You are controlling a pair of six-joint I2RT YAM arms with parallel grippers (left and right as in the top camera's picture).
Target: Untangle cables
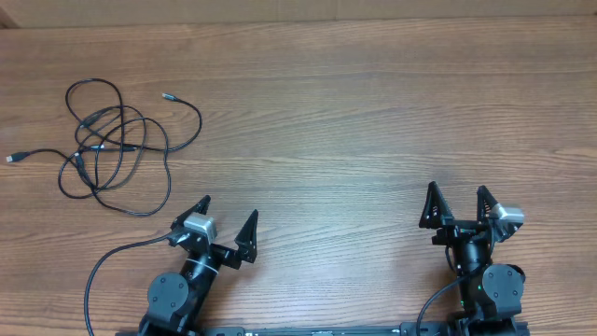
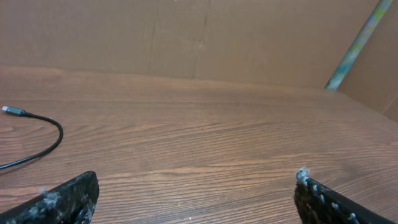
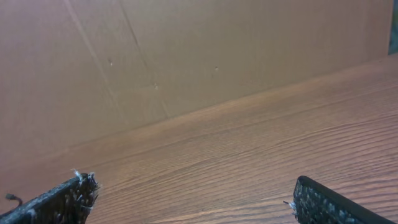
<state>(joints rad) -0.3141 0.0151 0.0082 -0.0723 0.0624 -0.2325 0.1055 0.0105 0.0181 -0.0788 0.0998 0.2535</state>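
Observation:
The cables (image 1: 112, 145) lie as a tangle of thin black cords in loose loops at the far left of the wooden table, with one plug end (image 1: 169, 95) at the top right of the bundle and another (image 1: 13, 158) at the far left. In the left wrist view one cable end (image 2: 37, 121) curves in at the left edge. My left gripper (image 1: 227, 217) is open and empty, near the front edge, right of and nearer than the tangle. My right gripper (image 1: 459, 203) is open and empty at the front right, far from the cables.
A cardboard wall (image 2: 199, 37) stands along the table's far edge and also shows in the right wrist view (image 3: 186, 56). A thicker black wire (image 1: 103, 271) loops from the left arm's base. The wooden tabletop (image 1: 354, 121) stretches between the arms and the wall.

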